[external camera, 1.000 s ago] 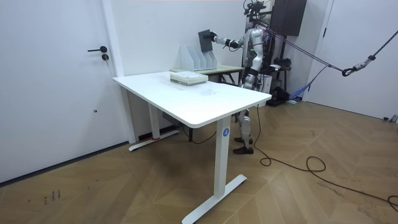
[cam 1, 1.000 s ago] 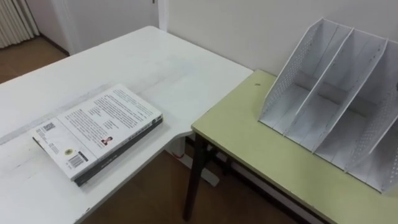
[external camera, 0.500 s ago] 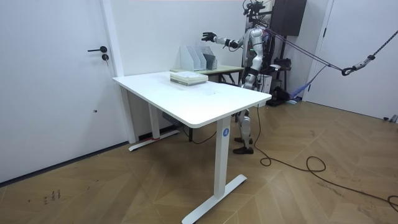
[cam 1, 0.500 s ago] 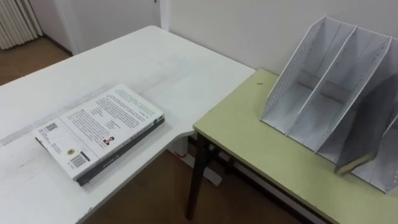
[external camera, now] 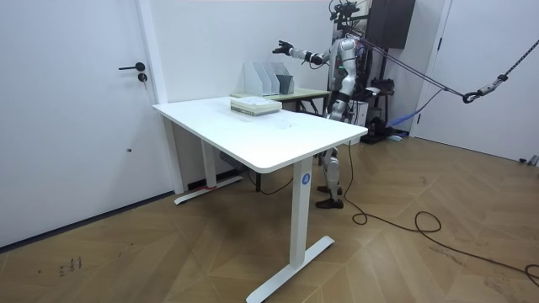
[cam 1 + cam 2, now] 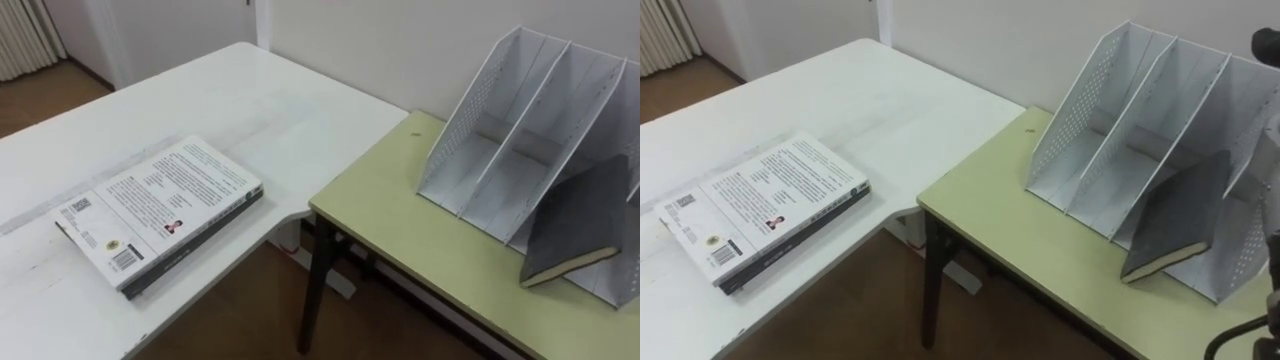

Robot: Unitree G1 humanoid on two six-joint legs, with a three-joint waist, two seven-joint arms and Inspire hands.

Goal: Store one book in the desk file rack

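Book (image 6: 572, 225), grey, leaning tilted in the third compartment from the left of the file rack (image 6: 497, 110) on the green worktop (image 6: 400, 225), below the raised right hand (image 5: 281, 46), fingers spread, holding nothing.

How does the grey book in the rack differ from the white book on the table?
The grey book stands tilted in a slot of the rack; the white book lies flat on the white table. The grey book's cover is plain; the white book's carries print and a barcode. Both are closed.
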